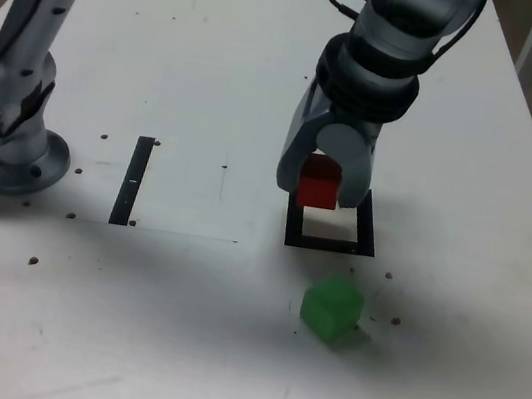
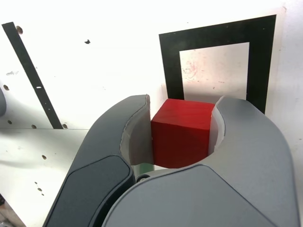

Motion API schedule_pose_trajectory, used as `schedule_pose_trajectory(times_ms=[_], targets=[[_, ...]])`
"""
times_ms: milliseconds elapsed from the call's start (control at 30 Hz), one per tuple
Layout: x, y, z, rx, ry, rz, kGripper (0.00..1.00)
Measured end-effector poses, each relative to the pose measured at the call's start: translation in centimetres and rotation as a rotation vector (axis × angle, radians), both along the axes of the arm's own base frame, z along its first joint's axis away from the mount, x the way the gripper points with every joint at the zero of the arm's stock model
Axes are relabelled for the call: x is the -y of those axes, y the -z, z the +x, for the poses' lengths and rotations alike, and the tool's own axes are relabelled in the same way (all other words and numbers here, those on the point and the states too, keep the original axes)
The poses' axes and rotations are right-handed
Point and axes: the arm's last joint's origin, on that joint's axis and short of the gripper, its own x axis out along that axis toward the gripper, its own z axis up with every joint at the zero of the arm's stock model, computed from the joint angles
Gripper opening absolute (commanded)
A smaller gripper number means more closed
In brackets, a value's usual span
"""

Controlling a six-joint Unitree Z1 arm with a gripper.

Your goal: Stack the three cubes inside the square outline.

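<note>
White counter (image 1: 216, 70), matte, with scattered dark specks and small holes; a thin black strip (image 1: 133, 180) lies towards the exterior view's left, near the arm's base (image 1: 5, 153). Past the counter's right edge there's a bit of floor and a cable, nothing else readable.

Gripper (image 1: 320, 190) is clamped on the red cube (image 1: 319, 181), both sides pressed against opposite faces; the wrist view shows the cube (image 2: 182, 132) seated squarely between the fingers (image 2: 135, 132). It hangs above the near left part of the square outline (image 1: 330, 243), not yet over its white centre. No cube inside the outline that I can see in either view. Green cube (image 1: 332, 309) sits on the counter just in front of the outline, slightly rotated, apart from it. Yellow cube not in view; can't tell where it is.

Step in hand, as I read it: place red as the base of the stack. To do it well:
- shift the gripper towards the outline's centre before lowering; right now the cube looks offset towards the left border
- keep cube edges parallel to the border so the next two sit flush
- lower until the bottom face contacts the counter, then release; dropping from height risks a bounce or twist
- open only enough to clear, lift straight up so the fingers don't drag it
- stay clear of the green cube on retreat

Risk: base off-centre means later cubes overhang the border.
</note>
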Motion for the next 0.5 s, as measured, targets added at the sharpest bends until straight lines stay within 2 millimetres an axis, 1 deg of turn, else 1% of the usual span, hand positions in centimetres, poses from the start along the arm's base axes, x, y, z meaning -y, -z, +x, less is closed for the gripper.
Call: schedule_pose_trajectory(times_ms=[333,500], targets=[[0.1,1.5,1.3,-0.021,-0.004,-0.001,0.31],[-0.1,2.5,1.8,-0.035,-0.014,-0.004,0.31]])
